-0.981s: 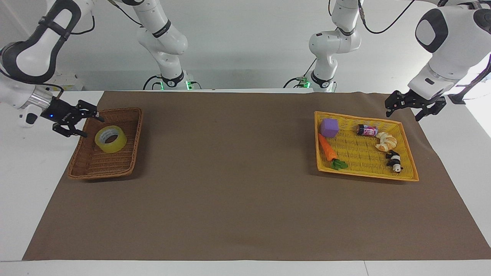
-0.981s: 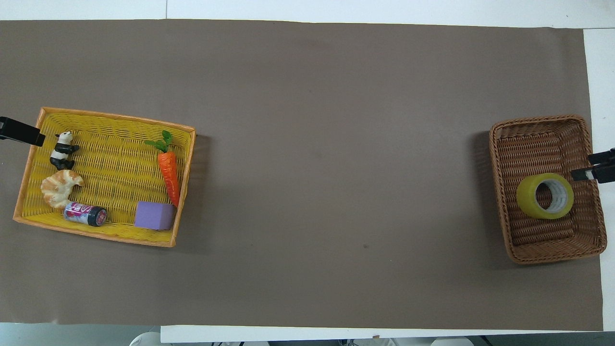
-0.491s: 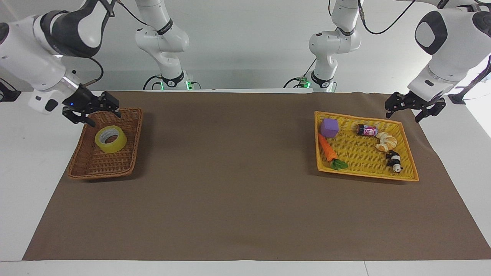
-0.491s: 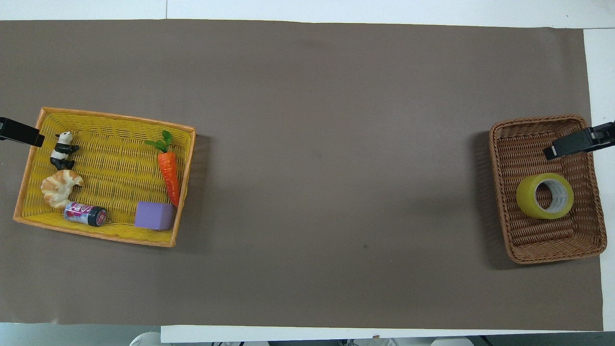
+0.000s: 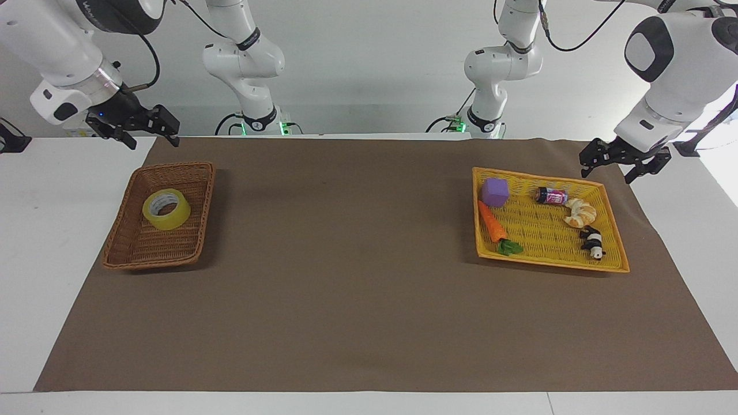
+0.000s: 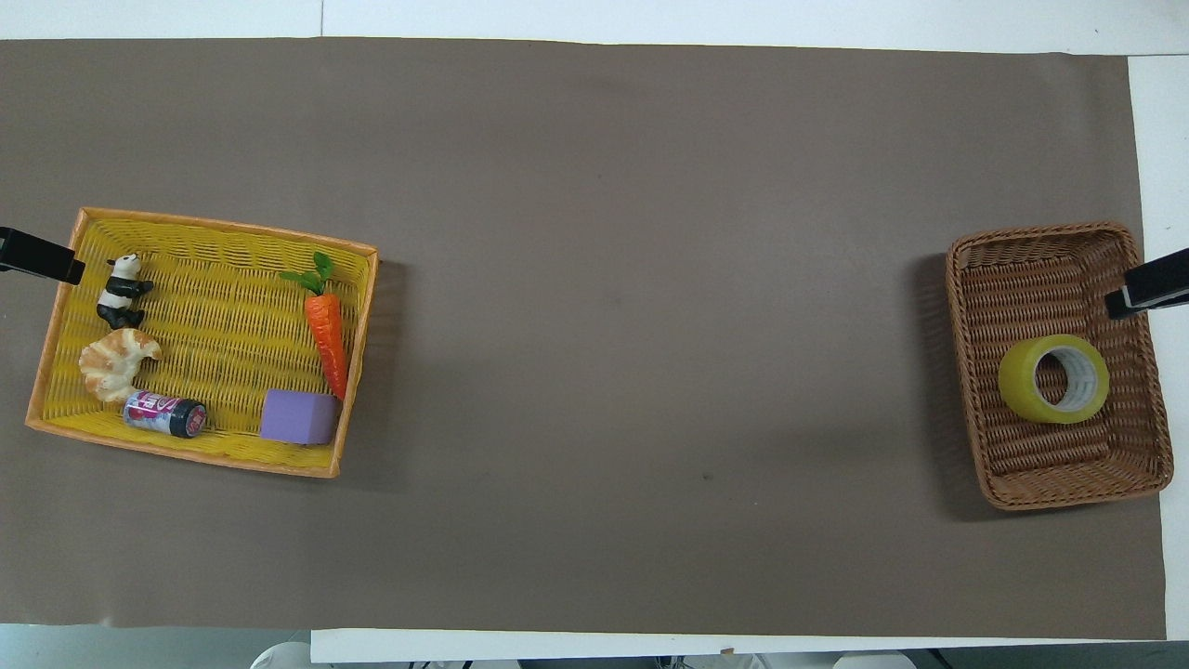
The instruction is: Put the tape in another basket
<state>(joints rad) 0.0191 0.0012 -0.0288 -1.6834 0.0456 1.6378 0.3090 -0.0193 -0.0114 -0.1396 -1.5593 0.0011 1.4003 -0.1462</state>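
The tape [image 5: 166, 209] is a yellow ring that lies flat in the brown wicker basket [image 5: 173, 166] at the right arm's end of the table. It also shows in the overhead view [image 6: 1053, 379], in the half of the brown basket [image 6: 1040, 232] nearer to the robots. My right gripper [image 5: 153, 137] is open and empty, raised high above the brown basket; its tip shows in the overhead view [image 6: 1147, 290]. My left gripper [image 5: 605, 173] is open and empty, beside a corner of the yellow basket [image 5: 614, 230].
The yellow basket [image 6: 223, 226] holds a carrot [image 6: 327, 334], a purple cube [image 6: 297, 416], a can [image 6: 165, 414], a croissant [image 6: 116, 360] and a panda figure [image 6: 119, 290]. A brown mat [image 5: 346, 276] covers the table between the baskets.
My right gripper has risen from beside the tape to high above the brown basket, empty. The tape stays in the basket. The left arm has not moved.
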